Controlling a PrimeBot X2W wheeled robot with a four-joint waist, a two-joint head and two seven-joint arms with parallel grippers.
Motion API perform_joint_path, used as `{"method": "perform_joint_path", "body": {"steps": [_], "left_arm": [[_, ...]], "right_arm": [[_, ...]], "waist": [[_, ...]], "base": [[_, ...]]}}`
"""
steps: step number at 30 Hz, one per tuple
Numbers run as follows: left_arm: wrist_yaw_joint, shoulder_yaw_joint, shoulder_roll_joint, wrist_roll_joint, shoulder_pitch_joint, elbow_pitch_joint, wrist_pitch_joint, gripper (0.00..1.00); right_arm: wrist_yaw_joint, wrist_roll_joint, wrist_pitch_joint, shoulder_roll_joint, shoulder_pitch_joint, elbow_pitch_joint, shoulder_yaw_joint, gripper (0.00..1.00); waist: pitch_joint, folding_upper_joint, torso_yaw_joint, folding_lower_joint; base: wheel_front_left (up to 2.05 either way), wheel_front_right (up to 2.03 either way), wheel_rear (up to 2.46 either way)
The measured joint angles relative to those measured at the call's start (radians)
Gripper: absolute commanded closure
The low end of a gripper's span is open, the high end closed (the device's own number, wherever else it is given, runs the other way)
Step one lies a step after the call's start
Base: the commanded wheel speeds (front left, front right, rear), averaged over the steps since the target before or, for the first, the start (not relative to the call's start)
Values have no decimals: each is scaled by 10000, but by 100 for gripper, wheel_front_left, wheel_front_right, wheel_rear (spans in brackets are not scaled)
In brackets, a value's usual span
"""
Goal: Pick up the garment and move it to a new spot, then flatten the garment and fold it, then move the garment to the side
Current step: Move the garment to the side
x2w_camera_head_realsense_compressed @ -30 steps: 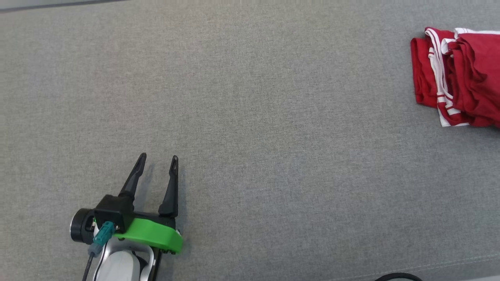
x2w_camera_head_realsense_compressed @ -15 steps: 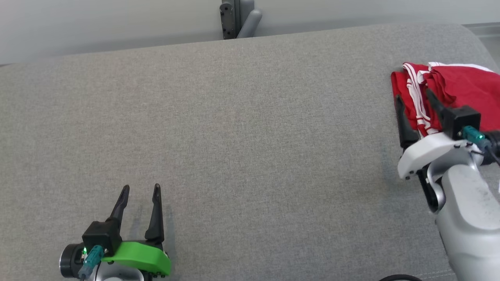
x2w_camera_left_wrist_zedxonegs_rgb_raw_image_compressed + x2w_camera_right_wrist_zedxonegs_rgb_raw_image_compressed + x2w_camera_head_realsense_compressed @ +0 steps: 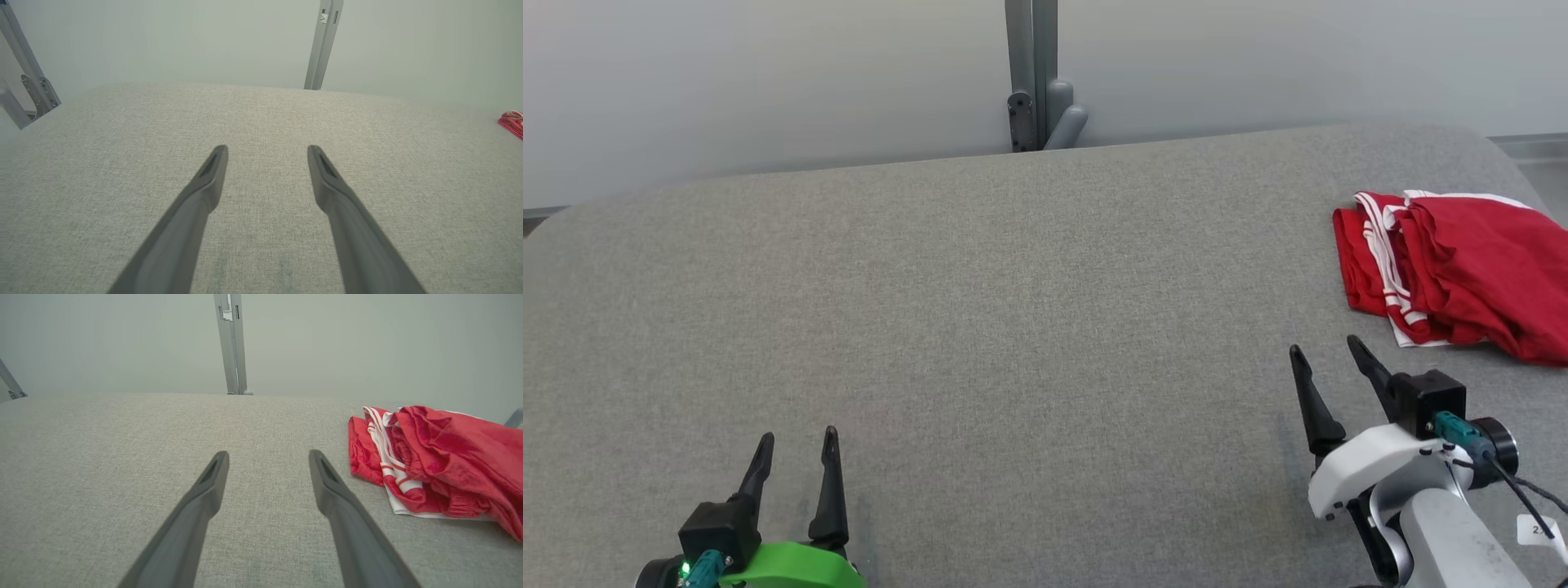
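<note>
A red garment (image 3: 1462,273) with white stripes lies folded in a loose bundle at the far right of the grey fabric surface (image 3: 1029,327). The right wrist view shows the garment (image 3: 441,461) to the right of that gripper's fingers. A small red edge of the garment (image 3: 510,122) peeks in at the right border of the left wrist view. My right gripper (image 3: 1323,351) stands open just below and left of the garment, apart from it, holding nothing. At the lower left my left gripper (image 3: 796,437) is open and empty, far from the cloth.
A pale wall runs behind the surface, with a grey metal post (image 3: 1031,73) at the back centre. The surface's rounded far edge curves down at the back right corner (image 3: 1494,143). Another metal bracket (image 3: 34,87) stands off the left end.
The head camera has tilted up, bringing the wall and post into view. My right gripper has drawn back from the garment's edge toward me and stands apart from it.
</note>
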Motion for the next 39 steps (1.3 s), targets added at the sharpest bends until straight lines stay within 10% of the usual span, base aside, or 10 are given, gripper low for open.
{"method": "perform_joint_path", "body": {"steps": [39], "left_arm": [[-17,305,-17,-635,537,253,0,0]], "right_arm": [[0,-1820,10,963,1529,-1191,-1080,0]], "waist": [[-766,0,-97,0]], "base": [[0,0,0]]}}
